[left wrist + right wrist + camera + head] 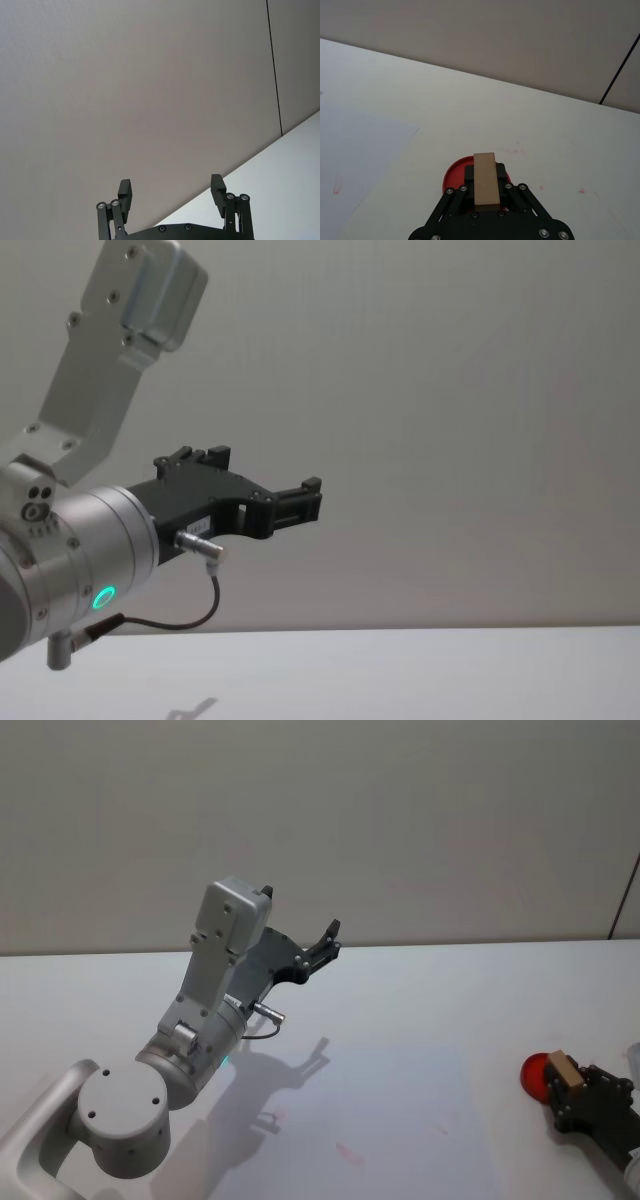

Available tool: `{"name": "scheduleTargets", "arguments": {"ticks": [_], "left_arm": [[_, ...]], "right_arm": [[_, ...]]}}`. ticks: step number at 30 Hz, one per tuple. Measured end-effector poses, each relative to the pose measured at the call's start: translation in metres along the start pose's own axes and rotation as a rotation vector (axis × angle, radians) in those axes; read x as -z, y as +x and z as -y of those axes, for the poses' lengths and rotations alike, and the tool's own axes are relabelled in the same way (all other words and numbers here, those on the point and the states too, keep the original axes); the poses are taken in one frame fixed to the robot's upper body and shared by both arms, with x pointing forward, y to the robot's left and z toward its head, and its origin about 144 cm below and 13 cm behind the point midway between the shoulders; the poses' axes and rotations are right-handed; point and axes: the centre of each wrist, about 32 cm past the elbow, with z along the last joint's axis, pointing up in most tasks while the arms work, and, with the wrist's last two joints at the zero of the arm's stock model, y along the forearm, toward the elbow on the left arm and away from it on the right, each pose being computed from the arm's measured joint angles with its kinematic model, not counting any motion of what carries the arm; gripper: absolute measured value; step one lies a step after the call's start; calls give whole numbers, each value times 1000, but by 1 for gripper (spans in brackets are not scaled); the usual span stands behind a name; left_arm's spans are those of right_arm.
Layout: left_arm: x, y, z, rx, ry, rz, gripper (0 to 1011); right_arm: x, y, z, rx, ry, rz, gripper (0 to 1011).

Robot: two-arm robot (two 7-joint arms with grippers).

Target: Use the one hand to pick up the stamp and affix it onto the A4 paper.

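The stamp [485, 180], a small light-brown wooden block, sits between the fingers of my right gripper [566, 1082], which is shut on it at the table's right edge. Directly under it lies a round red ink pad [454, 176]; I cannot tell whether the stamp touches it. The stamp [561, 1071] and the pad [533, 1075] also appear in the head view. The A4 paper [390, 1110] lies flat on the white table to the left of that gripper, with faint red marks [348, 1152] on it. My left gripper [326, 942] hangs open and empty high above the table's far left.
The silver left arm [200, 1020] rises from the lower left and casts a shadow on the paper's left part. A plain wall [400, 820] stands behind the table's far edge. Small red smudges [581, 190] dot the table near the pad.
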Motion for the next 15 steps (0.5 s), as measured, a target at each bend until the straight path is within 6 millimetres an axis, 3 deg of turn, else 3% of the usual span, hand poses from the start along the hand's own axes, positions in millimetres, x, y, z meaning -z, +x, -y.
{"name": "scheduleTargets", "arguments": {"ticks": [6, 15], "left_arm": [[0, 0, 0, 0, 0, 0, 1001], [0, 0, 0, 0, 0, 0, 1001]], "right_arm": [[3, -1, -1, -1, -3, 1, 236], [5, -2, -3, -3, 5, -9, 535]]}}
